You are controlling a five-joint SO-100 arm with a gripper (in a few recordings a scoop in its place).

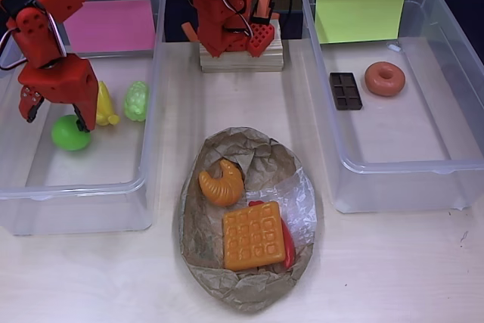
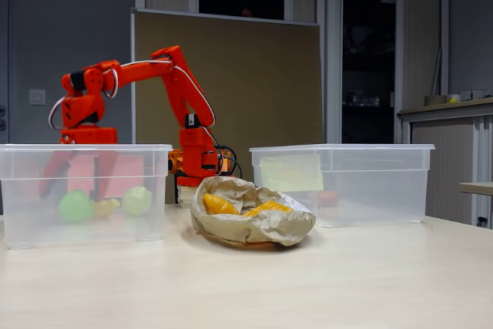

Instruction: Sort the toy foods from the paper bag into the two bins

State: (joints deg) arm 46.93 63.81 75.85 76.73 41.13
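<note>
1. The paper bag (image 1: 246,221) lies at the table's centre in the overhead view, an oval with its long axis running from 12 to 6 o'clock, its clear window patch toward 3 o'clock.
2. On the bag, the croissant (image 1: 221,182) sits at about 11 o'clock, its curved back toward 3 o'clock. The waffle (image 1: 253,235) lies flat near the middle, its edges slightly turned from the picture's edges. The red chili (image 1: 287,246) peeks out from under the waffle's 3 o'clock side.
3. The bin with the pink label (image 1: 148,111) stands at 9 o'clock from the bag. Inside, the green apple (image 1: 69,133) touches the gripper, the bananas (image 1: 105,105) lie with their long axis from 12 to 6 o'clock, and the grapes (image 1: 136,100) sit just beside them toward 3 o'clock.
4. The bin with the yellow-green label (image 1: 321,73) stands at 3 o'clock from the bag. The chocolate bar (image 1: 345,91) lies with its long axis from 12 to 6 o'clock; the donut (image 1: 385,79) rests flat just beside it.
5. The gripper (image 1: 57,115) reaches down into the pink-label bin, right over the apple; I cannot tell how far its fingers are spread.
6. The arm's base sits on a wooden block (image 1: 241,57) at 12 o'clock from the bag.
7. The table (image 2: 308,283) is pale wood-grain. In the fixed view, a brown board (image 2: 254,82) stands behind it, with grey walls and dark windows beyond.
</note>
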